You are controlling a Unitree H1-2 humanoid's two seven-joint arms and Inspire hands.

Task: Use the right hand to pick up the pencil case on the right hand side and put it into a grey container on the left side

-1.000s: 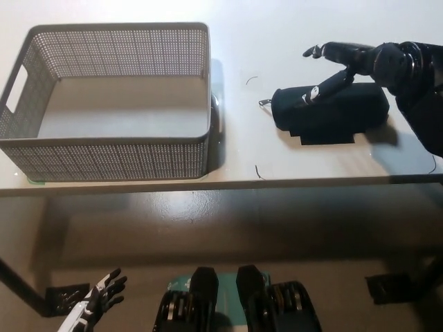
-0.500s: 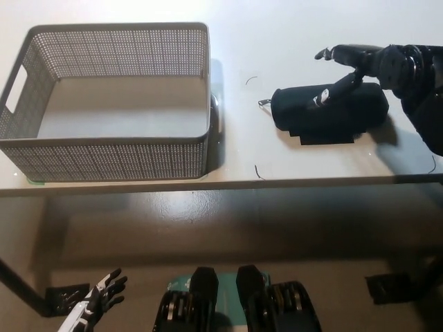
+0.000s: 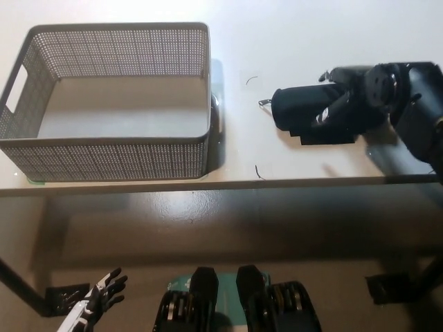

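Right hand [image 3: 360,93] on pencil case [image 3: 311,111], frame right, fingers still open over it (no grip yet); grey container [image 3: 104,104] upper left empty; left hand [image 3: 97,304] idle lower left, fingers spread.

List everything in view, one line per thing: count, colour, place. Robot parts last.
Container: one, grey perforated basket with a handle cutout, left part of the table, nothing visible inside.
Pencil case: one, black, right part of the table, lying on its side, zipper pull toward the basket.
Table: one, pale cream top, across the upper picture.
Left hand: one, white, bottom left, below the table edge, fingers apart, holding nothing.
Right hand: one, black, over the right end of the pencil case; it has not closed on it yet.
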